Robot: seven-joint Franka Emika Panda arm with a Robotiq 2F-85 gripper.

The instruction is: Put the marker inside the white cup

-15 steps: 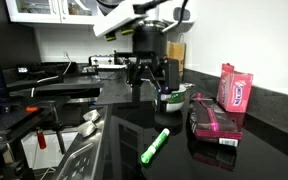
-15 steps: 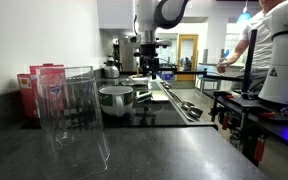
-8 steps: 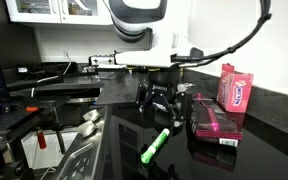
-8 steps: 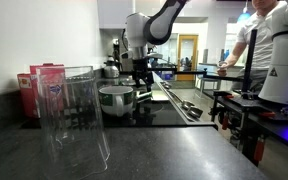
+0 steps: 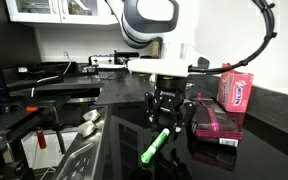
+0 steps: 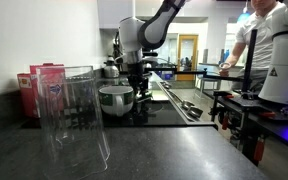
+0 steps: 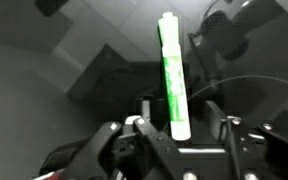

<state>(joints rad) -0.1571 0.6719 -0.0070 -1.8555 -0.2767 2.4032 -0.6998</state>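
The bright green marker [image 5: 154,146] lies flat on the black countertop; in the wrist view [image 7: 171,70] it runs straight up from between my fingers. My gripper [image 5: 165,113] is closing just above the marker's far end, fingers on either side [image 7: 171,128], not touching it. In an exterior view [image 6: 134,88] the gripper is low beside the white cup [image 6: 115,100], which is squat with a green band. In an exterior view the arm hides most of the cup.
A pink box [image 5: 235,90] and a dark pink-edged case [image 5: 214,122] sit beside the marker. A tall clear container [image 6: 76,118] stands close to one camera. A red box [image 6: 39,88] is behind it. The counter edge drops off toward a table [image 5: 24,105].
The arm has swung away from above the cup and come down toward the marker's far end. The gripper has begun to close. The marker has not moved.
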